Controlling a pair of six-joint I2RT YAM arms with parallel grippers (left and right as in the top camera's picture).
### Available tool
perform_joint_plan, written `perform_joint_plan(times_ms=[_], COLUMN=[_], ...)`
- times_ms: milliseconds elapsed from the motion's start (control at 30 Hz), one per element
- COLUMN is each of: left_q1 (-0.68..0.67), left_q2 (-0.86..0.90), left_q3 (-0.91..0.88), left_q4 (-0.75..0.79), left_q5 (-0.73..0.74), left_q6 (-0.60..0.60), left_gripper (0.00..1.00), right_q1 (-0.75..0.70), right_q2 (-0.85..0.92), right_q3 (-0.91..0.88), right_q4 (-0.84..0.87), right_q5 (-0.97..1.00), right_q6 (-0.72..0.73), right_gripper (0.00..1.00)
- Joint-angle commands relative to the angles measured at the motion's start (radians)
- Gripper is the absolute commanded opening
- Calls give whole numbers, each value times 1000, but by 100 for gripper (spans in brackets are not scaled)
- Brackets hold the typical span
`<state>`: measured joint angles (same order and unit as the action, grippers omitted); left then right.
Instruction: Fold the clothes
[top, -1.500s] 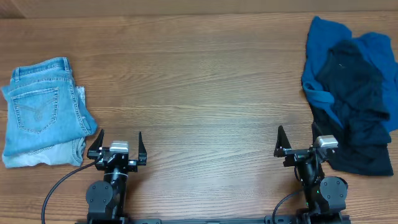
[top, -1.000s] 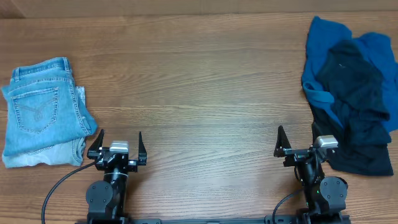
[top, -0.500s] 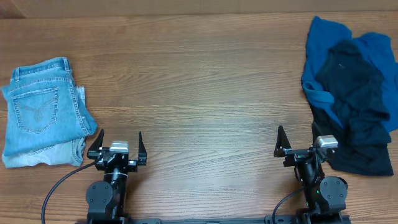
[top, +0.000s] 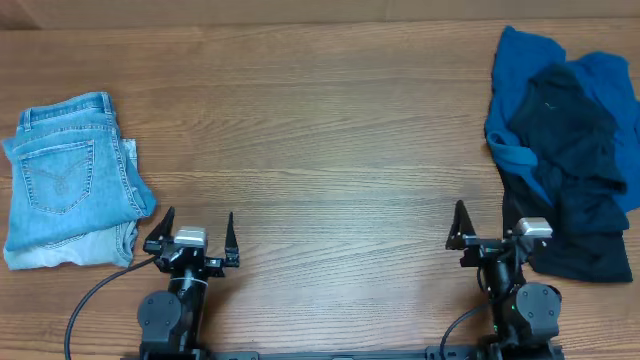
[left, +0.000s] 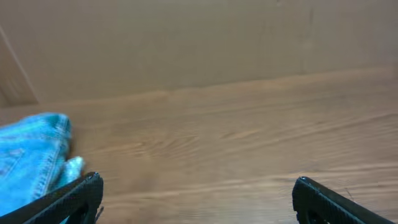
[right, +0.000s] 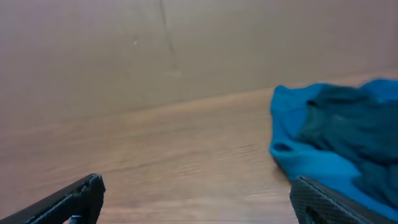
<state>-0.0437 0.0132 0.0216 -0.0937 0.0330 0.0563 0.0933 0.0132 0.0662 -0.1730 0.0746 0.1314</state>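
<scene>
— Two claws, both spread wide with nothing between the fingers?

— Yes. Both the left claw (top: 200, 214) and the right claw (top: 488, 212) hover well above the near edge of the wooden surface (top: 330, 130), empty, with their fingers pointing out across the wood.

— Where are the clothes?

— In two lots. The light-blue denim jeans (top: 70, 175) lie folded to the left of the left claw and a little ahead of it. Its left finger is near the denim's corner but apart from it.

— And the rest?

— A crumpled heap lies ahead and to the right of the right claw. A bright blue garment (top: 520, 60) is underneath and a dark navy top (top: 570, 130) is bunched over it. Another dark piece (top: 585, 250) trails back beside the claw's right finger. From overhead I cannot tell whether that finger touches the cloth.

— Wrist views?

— The left one shows denim beyond the left fingertip, and the right one shows blue cloth past the right fingertip. Wood grain lies between the fingers in both.
</scene>
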Motion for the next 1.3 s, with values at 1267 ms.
perform_joint_plan(times_ms=[1267], left_q1=[4], left_q2=[766], left_q3=[873], left_q4=[-556], left_q5=[248], left_q6=[-94], left_gripper=[100], right_q1=[-524], right_q2=[1657], right_q3=[1119], right_q4=[-723], right_q5=[141], right_q6=[109], right_gripper=[69])
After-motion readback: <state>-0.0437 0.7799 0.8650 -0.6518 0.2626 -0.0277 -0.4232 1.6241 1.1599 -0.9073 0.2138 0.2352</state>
